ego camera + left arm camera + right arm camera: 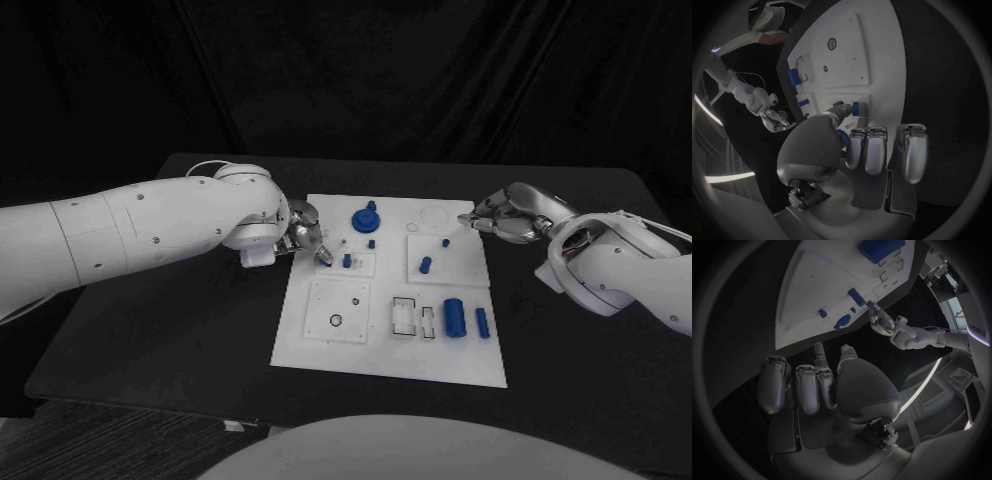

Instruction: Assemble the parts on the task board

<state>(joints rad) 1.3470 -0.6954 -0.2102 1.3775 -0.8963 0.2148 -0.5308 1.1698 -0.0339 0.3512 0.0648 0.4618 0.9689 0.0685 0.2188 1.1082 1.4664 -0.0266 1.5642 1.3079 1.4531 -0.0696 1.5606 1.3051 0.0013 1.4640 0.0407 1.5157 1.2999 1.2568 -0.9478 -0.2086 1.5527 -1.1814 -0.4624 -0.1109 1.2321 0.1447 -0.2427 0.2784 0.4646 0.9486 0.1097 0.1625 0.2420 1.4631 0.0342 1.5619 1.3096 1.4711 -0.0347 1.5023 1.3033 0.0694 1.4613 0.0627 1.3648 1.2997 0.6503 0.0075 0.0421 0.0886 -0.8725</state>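
Near edge of the task board [325, 352]: a square plate with a small ring hole on the left, then a slotted frame w/ open rectangular pockets, nothing in them as far as I can tell. Just right of the frame lie a blue cylinder [454, 317] and a slimmer blue bar [482, 322], both flat, long axes running near-to-far.

Mid board: a short blue pin [426, 265] stands upright on the right inset plate. On the left inset plate a small blue peg [348, 260] seems to stand upright, just beside the left hand [306, 238].

Left hand sits at the board's left edge, fingers curled in w/ thumb and a finger tip close together right by that peg (wrist cam shows a blue piece at the tips [855, 108], but whether it's pinched or only touched I can't tell). The peg lies right of that hand, so the left arm is clearly the nearer one for it.

Far side: blue knob part [365, 217] stands on the board. Right hand [498, 222] hovers at the far right edge, fingers curled inward, apparently holding nothing.
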